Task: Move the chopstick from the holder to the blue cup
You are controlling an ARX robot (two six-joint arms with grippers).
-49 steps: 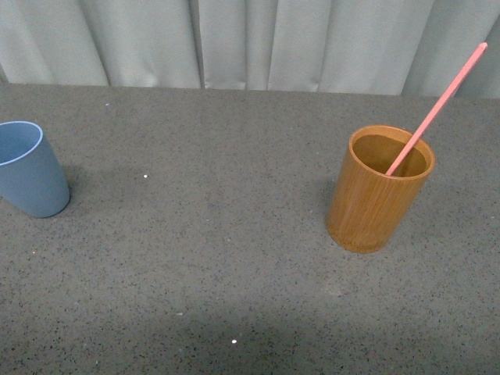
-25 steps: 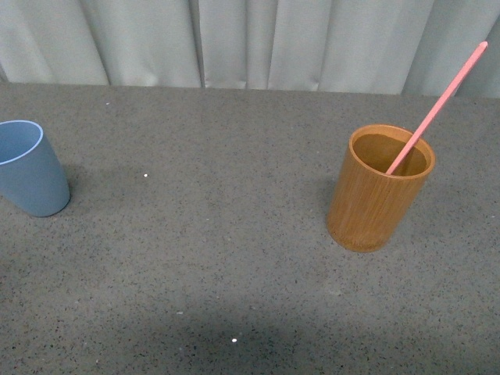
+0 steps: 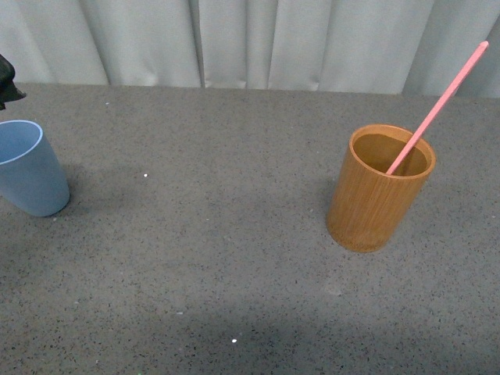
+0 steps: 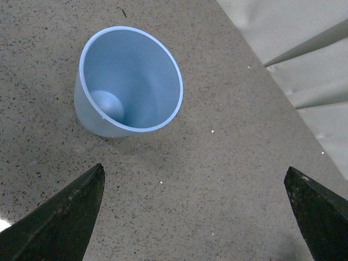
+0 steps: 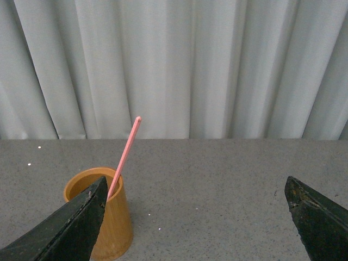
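The blue cup (image 3: 30,176) stands upright at the table's far left, empty inside in the left wrist view (image 4: 128,81). At the right stands the bamboo-grain holder (image 3: 375,199), and the pink-red chopstick (image 3: 441,98) leans out of it toward the back right. My left gripper (image 4: 194,169) hovers open above bare table just beside the cup, with nothing between its fingers. A dark part of the left arm (image 3: 6,78) shows above the cup. My right gripper (image 5: 196,179) is open and empty. It looks at the holder (image 5: 117,217) and chopstick (image 5: 126,155) from a distance.
The grey speckled tabletop (image 3: 219,234) stretches between cup and holder. A pale pleated curtain (image 3: 258,39) closes off the table's far edge, also behind the holder in the right wrist view (image 5: 217,65).
A dark part of my left arm has come into the front view's left edge above the blue cup. Cup, holder and chopstick stay where they were.
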